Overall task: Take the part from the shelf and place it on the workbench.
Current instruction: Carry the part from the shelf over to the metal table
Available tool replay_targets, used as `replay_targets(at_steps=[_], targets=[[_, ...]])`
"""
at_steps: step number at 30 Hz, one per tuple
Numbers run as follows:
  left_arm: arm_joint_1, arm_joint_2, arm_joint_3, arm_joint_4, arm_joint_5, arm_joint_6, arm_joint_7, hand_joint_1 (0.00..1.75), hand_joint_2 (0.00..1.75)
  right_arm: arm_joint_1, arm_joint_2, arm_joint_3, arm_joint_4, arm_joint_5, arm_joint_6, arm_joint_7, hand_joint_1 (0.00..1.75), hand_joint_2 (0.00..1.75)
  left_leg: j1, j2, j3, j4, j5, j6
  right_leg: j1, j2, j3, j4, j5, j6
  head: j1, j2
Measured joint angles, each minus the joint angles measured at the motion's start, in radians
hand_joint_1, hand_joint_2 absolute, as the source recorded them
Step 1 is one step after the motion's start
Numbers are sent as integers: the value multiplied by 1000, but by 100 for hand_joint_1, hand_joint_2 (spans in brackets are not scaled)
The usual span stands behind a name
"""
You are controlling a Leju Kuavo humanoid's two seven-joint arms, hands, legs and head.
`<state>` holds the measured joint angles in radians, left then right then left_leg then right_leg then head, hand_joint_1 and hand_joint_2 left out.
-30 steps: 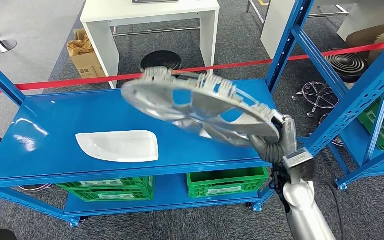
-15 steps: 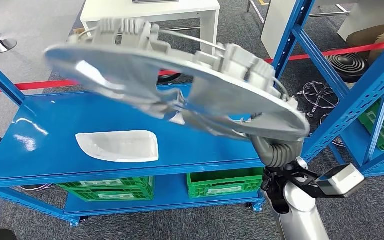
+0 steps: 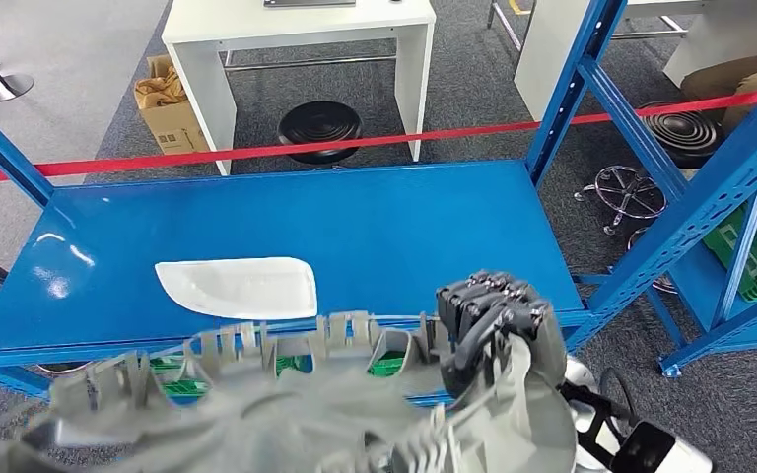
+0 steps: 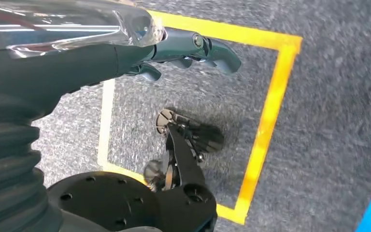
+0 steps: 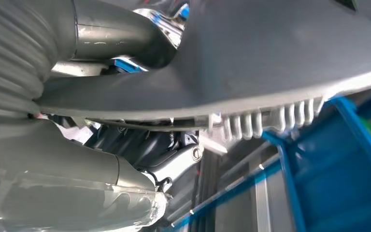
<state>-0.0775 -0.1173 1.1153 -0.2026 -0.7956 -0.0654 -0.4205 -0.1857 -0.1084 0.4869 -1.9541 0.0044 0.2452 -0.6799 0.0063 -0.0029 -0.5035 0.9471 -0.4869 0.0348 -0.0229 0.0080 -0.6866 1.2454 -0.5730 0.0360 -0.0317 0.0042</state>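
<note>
the right hand (image 3: 494, 325) grips the large grey metal part (image 3: 286, 409), dark fingers curled over its rim at about 5 o'clock in the head view. the part sits low and close to the camera, off the blue shelf (image 3: 286, 227), its finned edge blurred and its lower half cut off by the frame. in the right wrist view the part (image 5: 280, 58) partly hides the fingers. the left hand (image 4: 183, 48) hangs over grey carpet with fingers slightly curled and apart, holding nothing. a white tray-shaped piece (image 3: 239, 287) lies on the shelf at 9 o'clock. green crates (image 3: 384, 363) below are mostly hidden; their contents cannot be made out.
</note>
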Motion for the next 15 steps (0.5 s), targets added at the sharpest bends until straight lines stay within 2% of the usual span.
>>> replay_targets(at_steps=[1, 2, 3, 5, 6, 7, 9, 11, 13, 15], targets=[[1, -1, 4, 0, 3, 0, 5, 0, 175, 14, -9, 6, -3, 11, 4, -7, 175, 175, 2, 1, -1, 2, 0, -2, -4, 0, -14, 34, -8, 5, 0, 0], [2, -1, 8, 0, 5, -1, 10, 0, 175, 22, -19, 12, -5, 17, 9, -9, 175, 175, 6, 1, -2, 5, -2, -7, -8, -1, -10, 30, 3, 11, 0, 0], [3, -2, 11, 0, 7, -2, 15, 0, 175, 25, -30, 16, -6, 17, 13, -10, 175, 175, 11, 2, -4, 11, -4, -14, -13, -2, 14, -13, 29, 16, 0, 0], [2, -1, 17, 0, 9, -3, 24, 0, 175, 24, -53, 21, -8, 10, 20, -11, 175, 175, 19, 1, -13, 33, -14, -34, -21, -3, 81, -139, 76, 26, 2, 0], [2, 0, 19, -1, 9, -4, 31, 0, 175, 23, -61, 21, -9, 4, 24, -11, 175, 175, 20, 0, -21, 45, -19, -44, -21, 0, 100, -178, 86, 22, 3, 0], [1, 1, 21, -1, 8, -5, 43, 0, 175, 21, -67, 22, -11, -3, 30, -12, 175, 175, 20, -1, -28, 54, -22, -53, -20, 3, 105, -192, 86, 15, 3, 0], [1, 2, 23, -2, 3, -4, 77, 0, 175, 18, -77, 23, -13, -13, 42, -14, 175, 175, 21, -3, -37, 59, -18, -62, -16, 8, 95, -183, 88, -7, 1, 0], [1, 1, 24, -1, -7, 2, 116, 0, 175, 12, -85, 25, -13, -23, 49, -14, 175, 175, 24, -3, -46, 72, -31, -68, -15, 6, 86, -182, 96, -21, -1, 0], [1, 0, 24, -1, -14, 12, 146, 0, 175, -1, -97, 27, -13, -43, 51, -14, 175, 175, 24, -2, -80, 149, -92, -70, -14, 2, 74, -183, 105, -36, -2, 0], [2, 2, 25, -1, -15, 25, 164, 0, 175, -15, -111, 27, -15, -69, 56, -14, 175, 175, 24, -2, -132, 278, -165, -70, -9, -1, 57, -183, 117, -47, -2, 0]])
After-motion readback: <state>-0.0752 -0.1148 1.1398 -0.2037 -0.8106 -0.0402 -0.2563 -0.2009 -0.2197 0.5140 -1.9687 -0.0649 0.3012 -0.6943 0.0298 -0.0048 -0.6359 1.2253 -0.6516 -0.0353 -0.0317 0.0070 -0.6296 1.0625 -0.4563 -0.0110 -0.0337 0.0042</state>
